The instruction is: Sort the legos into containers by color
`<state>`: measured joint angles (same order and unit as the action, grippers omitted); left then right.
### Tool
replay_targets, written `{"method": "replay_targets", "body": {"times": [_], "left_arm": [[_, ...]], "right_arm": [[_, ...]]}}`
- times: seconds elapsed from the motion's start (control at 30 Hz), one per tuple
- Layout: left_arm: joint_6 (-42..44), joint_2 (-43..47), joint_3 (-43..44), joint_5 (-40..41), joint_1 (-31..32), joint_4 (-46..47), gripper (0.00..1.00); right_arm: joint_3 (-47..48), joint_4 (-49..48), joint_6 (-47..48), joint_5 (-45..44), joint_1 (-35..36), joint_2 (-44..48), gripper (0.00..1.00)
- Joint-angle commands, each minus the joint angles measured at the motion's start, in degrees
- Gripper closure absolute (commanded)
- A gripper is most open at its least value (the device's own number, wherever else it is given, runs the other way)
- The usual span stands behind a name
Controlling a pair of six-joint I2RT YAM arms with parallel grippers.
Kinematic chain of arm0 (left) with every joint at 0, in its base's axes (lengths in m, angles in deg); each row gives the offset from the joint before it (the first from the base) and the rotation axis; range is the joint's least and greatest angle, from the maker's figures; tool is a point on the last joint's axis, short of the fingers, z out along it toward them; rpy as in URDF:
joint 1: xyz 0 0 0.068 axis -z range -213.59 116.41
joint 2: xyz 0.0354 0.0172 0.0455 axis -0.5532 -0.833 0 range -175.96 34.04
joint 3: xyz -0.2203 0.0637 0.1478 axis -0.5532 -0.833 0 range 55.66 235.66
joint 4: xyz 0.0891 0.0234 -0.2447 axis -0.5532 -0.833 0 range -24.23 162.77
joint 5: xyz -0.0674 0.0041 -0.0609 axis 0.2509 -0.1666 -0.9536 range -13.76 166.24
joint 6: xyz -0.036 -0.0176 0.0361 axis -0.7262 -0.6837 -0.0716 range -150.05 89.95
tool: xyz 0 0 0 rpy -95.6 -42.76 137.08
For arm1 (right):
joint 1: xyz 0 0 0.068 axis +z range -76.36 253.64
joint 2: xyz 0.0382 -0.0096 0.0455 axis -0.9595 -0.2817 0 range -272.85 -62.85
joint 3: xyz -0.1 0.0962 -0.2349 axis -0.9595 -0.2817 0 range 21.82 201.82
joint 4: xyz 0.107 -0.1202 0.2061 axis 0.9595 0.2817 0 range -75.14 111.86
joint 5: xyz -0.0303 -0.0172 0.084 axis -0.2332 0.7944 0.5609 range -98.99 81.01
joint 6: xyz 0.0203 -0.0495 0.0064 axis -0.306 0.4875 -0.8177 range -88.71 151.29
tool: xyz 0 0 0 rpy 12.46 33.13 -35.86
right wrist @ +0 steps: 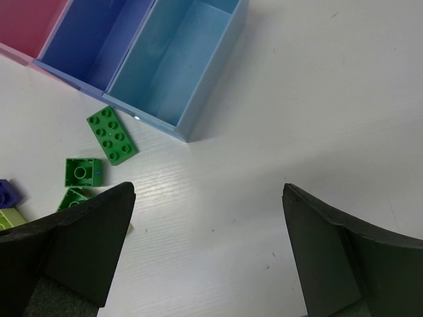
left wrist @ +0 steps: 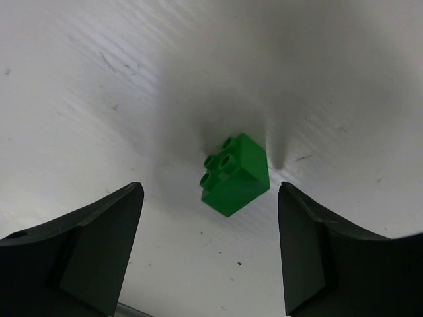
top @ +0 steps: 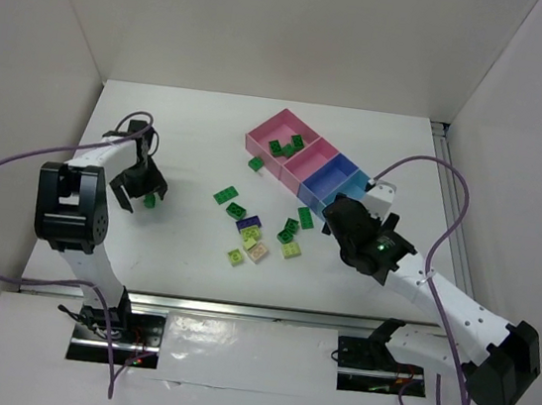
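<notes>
open table (top: 190, 132) around lone green brick (left wrist: 234, 175), scattered legos (top: 237, 210) crowding bins (top: 329, 178)

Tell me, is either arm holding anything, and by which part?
Nothing is held. The left tool is open above a green brick, fingers clear of it; the right tool is open over the table.

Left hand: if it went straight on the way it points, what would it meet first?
Probably the green lego, lying on the table ahead of the open left hand; nothing else shows between them.

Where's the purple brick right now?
In the top view, the purple brick lies mid-table, below the bins, between a green brick and a yellow-green brick.
</notes>
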<state>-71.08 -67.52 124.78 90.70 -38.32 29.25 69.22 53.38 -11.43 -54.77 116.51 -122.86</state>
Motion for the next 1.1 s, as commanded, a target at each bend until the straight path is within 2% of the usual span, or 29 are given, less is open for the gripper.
{"method": "replay_targets", "body": {"times": [0.0, 0.27, 0.3, 0.43, 0.67, 0.8, 0.9, 1.03, 1.07], "left_arm": [[-1.5, -3.5, 1.5, -4.2, -0.5, 0.9, 0.15], [-2.0, -4.6, 1.3, -5.1, -0.5, 2.7, 0.42], [-2.0, -4.6, 1.3, -5.1, -0.5, 2.7, 0.52], [-0.7, -4.6, 3.2, -5.1, -0.5, 2.7, 0.68], [2.0, -1.0, 7.9, -5.8, 6.4, 2.7, 0.70], [2.5, -2.5, 14.7, -10.8, 14.2, 2.2, 0.77], [1.4, -5.0, 22.5, -12.2, 20.3, 2.7, 0.77], [0.7, -12.6, 35.6, -14.8, 25.3, 2.7, 0.76], [0.1, -16.2, 41.4, -15.6, 26.0, 2.7, 0.76]], "right_arm": [[0.2, -3.0, 0.0, -0.4, 0.4, -0.5, 0.00], [0.2, -3.6, 0.0, -0.4, 0.4, -1.0, 0.00], [0.2, -3.6, 0.0, -0.4, 0.4, -1.0, 0.00], [0.2, -4.2, 0.0, 0.2, 0.4, -1.0, 0.00], [-0.4, -4.2, 0.0, 0.2, 0.4, -1.0, 0.00], [-0.4, -4.2, 0.0, 0.2, 0.4, -1.0, 0.00], [-0.4, -4.2, 0.0, 0.2, 0.4, -1.0, 0.00], [-0.4, -4.2, 0.0, 0.2, 0.4, -1.0, 0.00], [-0.4, -3.6, 0.0, 0.2, 0.4, -1.0, 0.00]]}}
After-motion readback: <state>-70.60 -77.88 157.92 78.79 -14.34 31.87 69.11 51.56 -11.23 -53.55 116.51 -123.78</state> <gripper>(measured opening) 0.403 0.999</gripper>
